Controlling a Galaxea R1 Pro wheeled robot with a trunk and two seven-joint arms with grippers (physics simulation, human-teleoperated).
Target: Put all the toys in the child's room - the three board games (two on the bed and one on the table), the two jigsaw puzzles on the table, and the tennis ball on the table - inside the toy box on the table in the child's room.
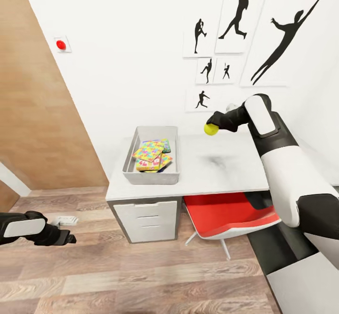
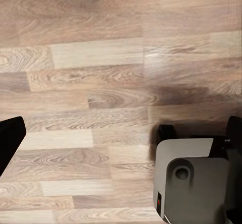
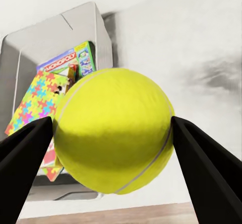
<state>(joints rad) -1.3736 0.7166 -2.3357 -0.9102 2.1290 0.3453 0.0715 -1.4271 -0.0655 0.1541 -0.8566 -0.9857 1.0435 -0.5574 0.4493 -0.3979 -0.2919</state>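
My right gripper (image 1: 213, 126) is shut on the yellow tennis ball (image 1: 211, 129), held above the white table (image 1: 221, 163) to the right of the grey toy box (image 1: 151, 176). The ball (image 3: 115, 130) sits squeezed between the two black fingers (image 3: 25, 158) of that gripper (image 3: 113, 148). In the toy box (image 3: 30, 42) lie multicoloured jigsaw puzzles (image 1: 148, 151) (image 3: 38, 100) stacked over a board game (image 3: 73, 60) with a light blue lid. My left gripper (image 1: 70, 238) hangs low over the wood floor at the left; both black fingertips show.
A red chair (image 1: 226, 215) is tucked under the table beside a white drawer unit (image 1: 148, 220). A wooden door panel (image 1: 33, 107) stands at the left. Black silhouette posters (image 1: 245, 36) hang on the wall. My grey base (image 2: 194, 181) shows over the plank floor (image 2: 91, 82).
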